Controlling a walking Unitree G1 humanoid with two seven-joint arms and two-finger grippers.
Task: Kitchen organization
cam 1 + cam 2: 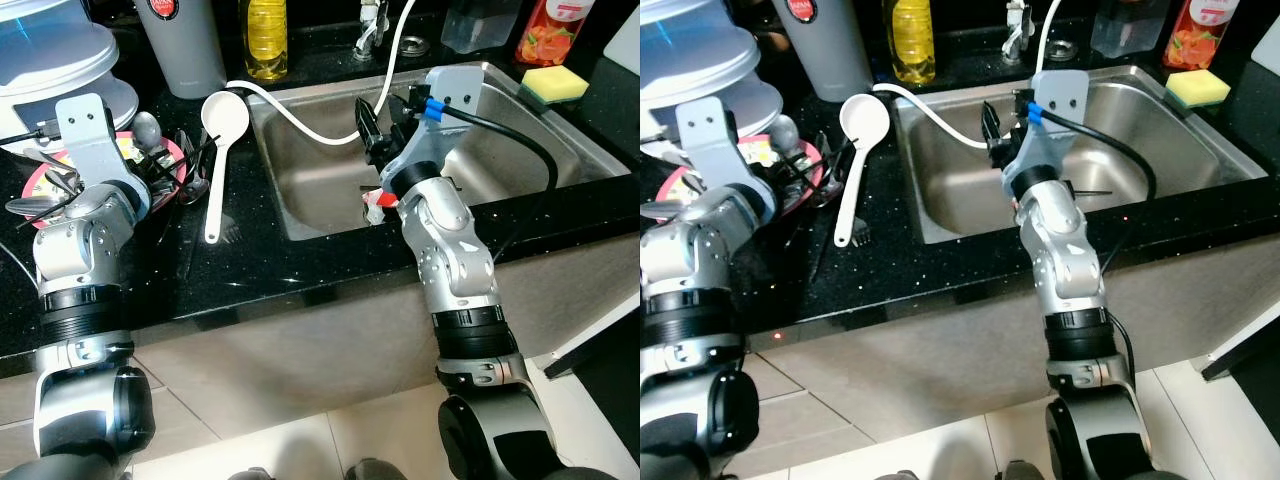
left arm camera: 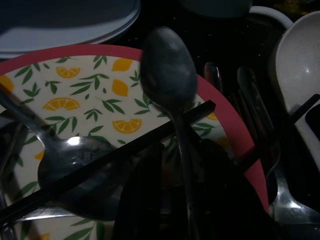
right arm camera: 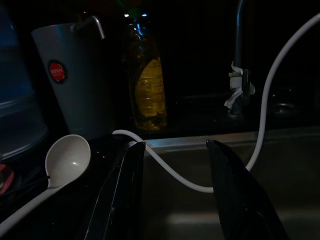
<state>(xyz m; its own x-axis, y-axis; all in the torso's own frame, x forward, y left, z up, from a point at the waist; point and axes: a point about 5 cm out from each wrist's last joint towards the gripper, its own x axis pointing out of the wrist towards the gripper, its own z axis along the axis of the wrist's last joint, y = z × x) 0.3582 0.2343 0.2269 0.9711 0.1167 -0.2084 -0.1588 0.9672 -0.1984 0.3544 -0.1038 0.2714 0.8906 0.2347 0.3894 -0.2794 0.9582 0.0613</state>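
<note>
A red-rimmed plate with a lemon pattern (image 2: 85, 95) lies on the black counter at the left, under several spoons, forks and black chopsticks (image 2: 125, 150). My left gripper (image 2: 180, 210) hovers low over this plate, shut on the handle of a metal spoon (image 2: 167, 75) whose bowl points away from it. A white ladle (image 1: 222, 130) rests on the counter between the plate and the steel sink (image 1: 320, 200). My right gripper (image 3: 176, 145) hangs open over the sink's left part, with nothing between its fingers.
A white hose (image 1: 300, 125) runs from the tap across the sink's left rim. A grey jug (image 1: 190, 45), an oil bottle (image 1: 265, 40) and stacked white containers (image 1: 50, 60) stand at the back. A yellow sponge (image 1: 555, 83) lies right of the sink. A small red-and-white thing (image 1: 375, 200) sits by my right forearm.
</note>
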